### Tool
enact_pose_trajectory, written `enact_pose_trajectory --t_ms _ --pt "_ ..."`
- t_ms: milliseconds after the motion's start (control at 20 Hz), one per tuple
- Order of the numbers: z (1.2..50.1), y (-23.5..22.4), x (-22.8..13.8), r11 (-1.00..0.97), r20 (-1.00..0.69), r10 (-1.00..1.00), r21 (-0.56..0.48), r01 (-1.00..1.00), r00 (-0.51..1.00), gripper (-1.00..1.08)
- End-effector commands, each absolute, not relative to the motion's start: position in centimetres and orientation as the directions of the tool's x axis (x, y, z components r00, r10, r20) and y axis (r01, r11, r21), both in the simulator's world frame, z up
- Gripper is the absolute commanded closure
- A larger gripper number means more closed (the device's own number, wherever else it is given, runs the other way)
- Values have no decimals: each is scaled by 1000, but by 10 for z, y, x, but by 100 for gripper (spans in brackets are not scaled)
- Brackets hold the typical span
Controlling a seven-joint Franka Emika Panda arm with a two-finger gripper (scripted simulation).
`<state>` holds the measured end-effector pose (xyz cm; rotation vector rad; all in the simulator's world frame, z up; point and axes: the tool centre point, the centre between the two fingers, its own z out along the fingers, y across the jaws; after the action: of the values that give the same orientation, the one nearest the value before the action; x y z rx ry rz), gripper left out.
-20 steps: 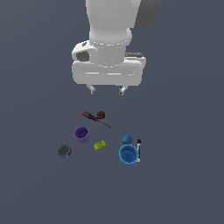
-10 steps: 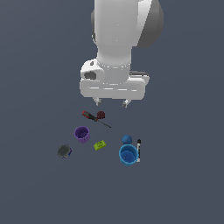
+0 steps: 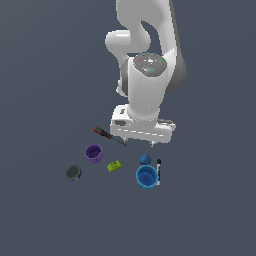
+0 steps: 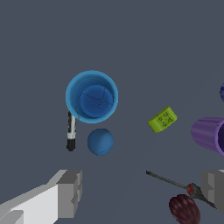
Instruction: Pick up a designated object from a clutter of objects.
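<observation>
The dark-blue ball (image 3: 145,159) lies on the floor just behind the brighter blue cup (image 3: 147,177). In the wrist view the ball (image 4: 100,141) lies between the blue cup (image 4: 92,96) and one of my fingers (image 4: 70,194). My gripper (image 3: 139,145) hangs open and empty just above and behind the ball, touching nothing. In the wrist view the gripper (image 4: 142,192) has its jaws wide apart. The ball sits off to one side of the gap.
A black marker (image 3: 159,171) lies beside the blue cup. A purple cup (image 3: 93,153), green block (image 3: 114,166), grey round thing (image 3: 73,173) and red-handled screwdriver (image 3: 104,133) lie on the exterior view's left. A dark red lump (image 4: 184,209) shows by the screwdriver (image 4: 175,183).
The arm has come down and moved toward the exterior view's right, bringing the open gripper close over the ball. The objects have not moved.
</observation>
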<state>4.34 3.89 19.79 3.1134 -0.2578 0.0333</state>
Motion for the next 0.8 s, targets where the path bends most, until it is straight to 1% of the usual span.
enact_pose_trajectory --t_ms 0,200,400,750 --pt "168 50 45 -980 18 -196 11 -196 980 -92" --pt "130 64 44 -972 11 -236 6 -236 972 -92" --pt "102 74 41 -964 5 -265 2 -265 964 -92" --pt "81 82 38 -958 0 -288 0 -288 958 -92"
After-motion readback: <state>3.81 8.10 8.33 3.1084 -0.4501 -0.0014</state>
